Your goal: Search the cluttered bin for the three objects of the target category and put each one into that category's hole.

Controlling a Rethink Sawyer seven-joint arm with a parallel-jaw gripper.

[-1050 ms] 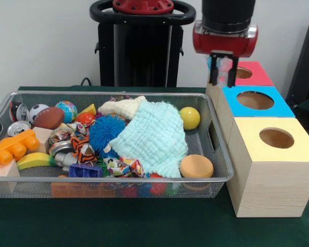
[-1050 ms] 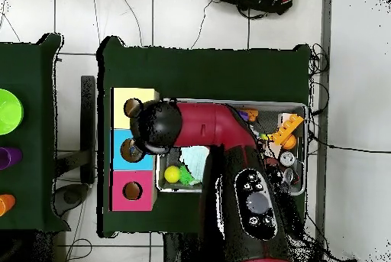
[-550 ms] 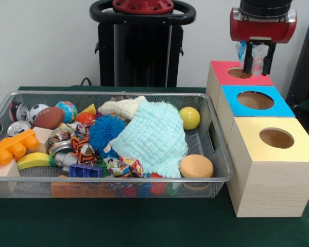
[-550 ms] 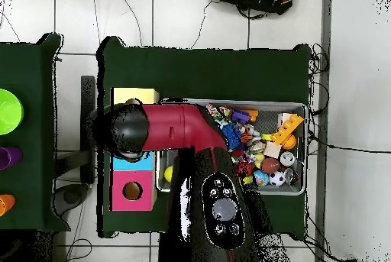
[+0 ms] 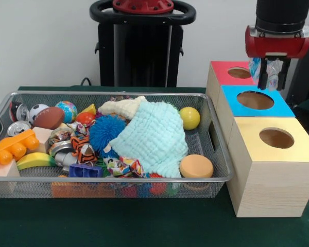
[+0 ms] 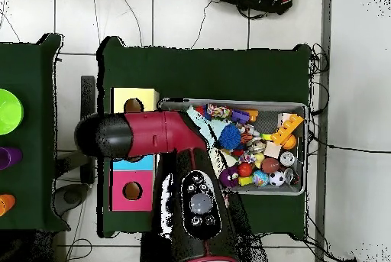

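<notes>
Three wooden boxes stand in a row at 3 o'clock of the wire bin, each with one round hole: a red-topped box, a blue-topped box and a yellow-topped box. The gripper hangs above the far right edge of the blue top, its two fingers set narrow around a small pale, light-blue item whose kind cannot be made out. In the bin lie one light-blue cloth, one spiky blue ball, one yellow ball, one orange disc, one brown football, one orange brick and one banana. Overhead, the arm covers the blue box.
</notes>
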